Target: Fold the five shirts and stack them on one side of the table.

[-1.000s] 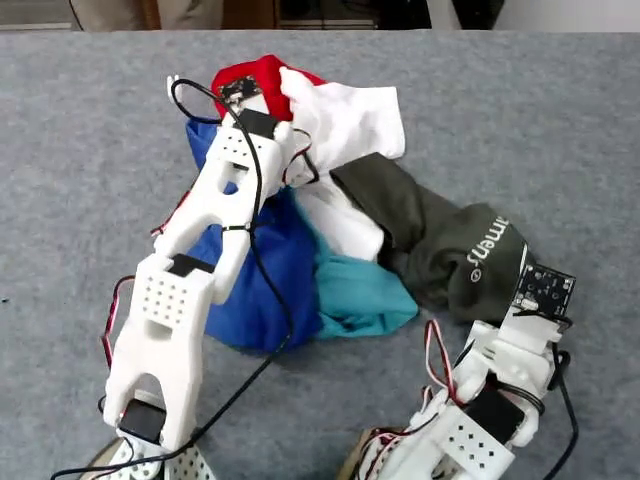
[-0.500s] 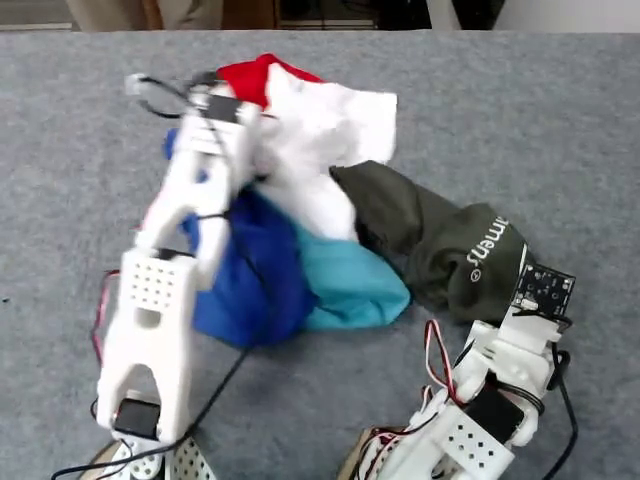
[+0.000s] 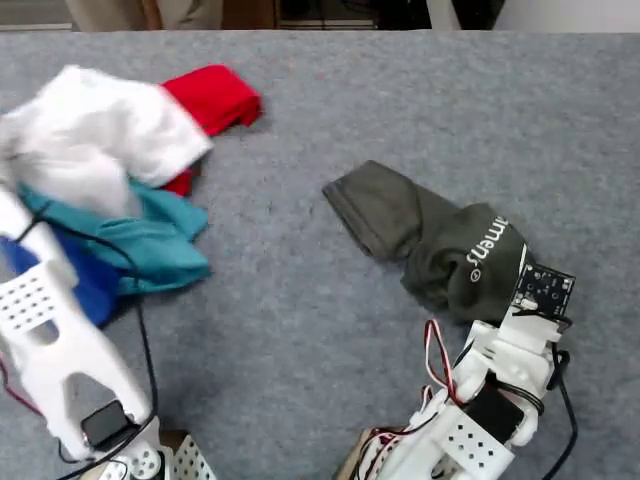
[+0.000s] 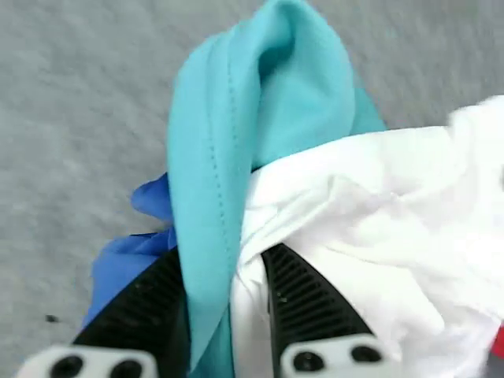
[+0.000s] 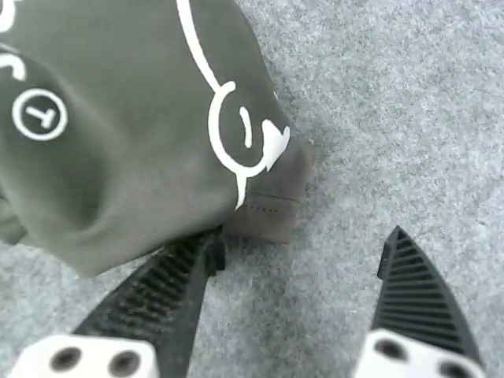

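In the left wrist view my left gripper (image 4: 228,264) is shut on a fold of the teal shirt (image 4: 236,134), with the white shirt (image 4: 370,213) bunched against one finger and the blue shirt (image 4: 126,260) below. The high view has that arm (image 3: 45,330) at the table's left edge beside a heap: white shirt (image 3: 100,135), red shirt (image 3: 215,97), teal shirt (image 3: 150,245), blue shirt (image 3: 85,290). The dark olive shirt (image 3: 440,240) lies crumpled alone at centre right. My right gripper (image 5: 305,244) stands open just above the table by the olive shirt's hem (image 5: 268,216).
Grey carpet-like table cover (image 3: 280,330) lies bare between the heap and the olive shirt. The right arm's base (image 3: 490,400) sits at the front right, close to the olive shirt. The far edge of the table (image 3: 400,32) runs along the top.
The left arm swung left, dragging the white, teal, blue and red shirts away from the olive shirt to the table's left side. The right arm stayed still.
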Tool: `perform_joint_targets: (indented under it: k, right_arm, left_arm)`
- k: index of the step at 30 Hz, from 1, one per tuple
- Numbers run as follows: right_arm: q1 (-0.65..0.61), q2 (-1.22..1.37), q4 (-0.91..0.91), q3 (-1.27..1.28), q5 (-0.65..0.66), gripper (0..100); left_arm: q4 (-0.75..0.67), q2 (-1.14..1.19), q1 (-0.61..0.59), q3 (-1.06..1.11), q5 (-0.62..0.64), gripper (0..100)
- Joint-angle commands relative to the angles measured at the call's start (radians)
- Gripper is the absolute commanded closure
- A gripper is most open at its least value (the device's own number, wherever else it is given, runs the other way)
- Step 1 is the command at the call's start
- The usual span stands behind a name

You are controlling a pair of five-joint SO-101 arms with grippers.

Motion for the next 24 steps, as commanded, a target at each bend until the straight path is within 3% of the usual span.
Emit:
perform_joint_targets:
  k: [1, 12, 16, 19, 24]
  right_arm:
    - [-0.021, -0.101, 0.003, 0.002, 0.009, 68.4]
    - [-0.054, -0.097, 0.002, 0.002, 0.011, 68.4]
    - [-0.081, -0.097, 0.0, 0.002, 0.011, 68.4]
    - [-0.107, -0.096, 0.0, 0.002, 0.011, 68.4]
    - [-0.117, -0.096, 0.0, 0.002, 0.011, 68.4]
  left_arm:
    - [0.008, -0.028, -0.077, -0.098, -0.011, 98]
    - [0.018, -0.09, -0.028, -0.098, 0.032, 97]
    - [0.017, -0.163, 0.051, -0.098, 0.078, 83]
    - [0.017, -0.205, 0.146, -0.097, 0.203, 68]
    - [0.017, -0.275, 0.336, -0.091, 0.233, 67]
